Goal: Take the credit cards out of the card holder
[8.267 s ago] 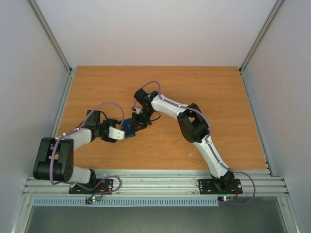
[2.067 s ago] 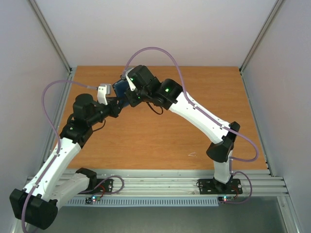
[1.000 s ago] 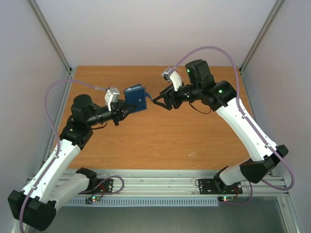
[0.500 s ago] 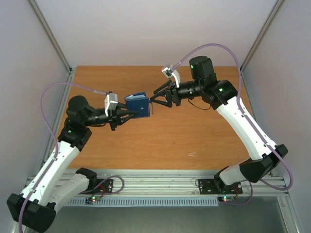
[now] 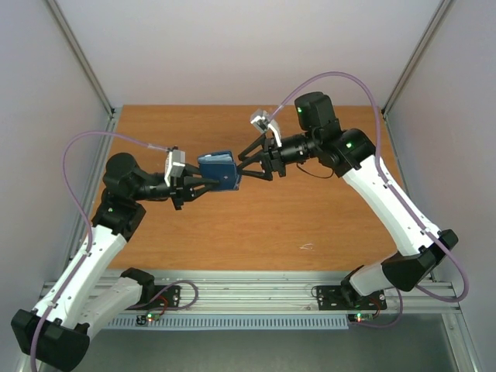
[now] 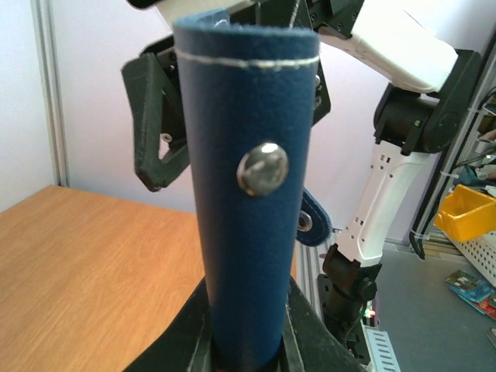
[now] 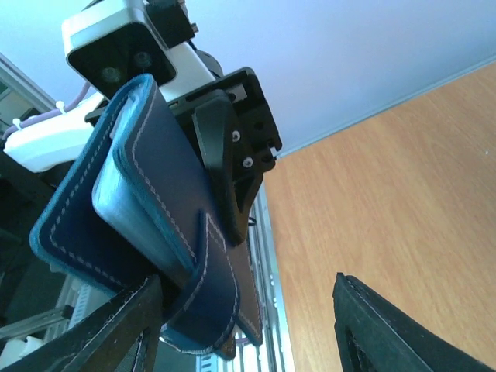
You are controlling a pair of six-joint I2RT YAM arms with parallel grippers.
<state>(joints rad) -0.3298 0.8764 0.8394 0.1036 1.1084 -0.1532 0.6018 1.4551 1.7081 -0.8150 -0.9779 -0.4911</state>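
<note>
The dark navy card holder (image 5: 219, 170) hangs in the air above the table's middle, folded shut, with my left gripper (image 5: 203, 184) shut on its lower end. In the left wrist view the card holder (image 6: 248, 194) stands upright between my black fingers (image 6: 310, 341), its metal snap stud facing the camera and its loose snap tab (image 6: 314, 221) hanging behind. My right gripper (image 5: 246, 164) is open at the holder's right edge. In the right wrist view the card holder (image 7: 132, 209) and its snap tab (image 7: 209, 310) sit by one finger (image 7: 116, 333). The credit cards show only as pale edges in the holder.
The wooden table (image 5: 310, 225) lies below both arms, boxed in by pale walls on three sides and an aluminium rail (image 5: 248, 291) at the front. A yellow bin (image 6: 465, 221) stands beyond the table's edge in the left wrist view.
My right gripper has risen high above the table, its open fingers now at the holder's edge. The left arm has lifted the holder off the table.
</note>
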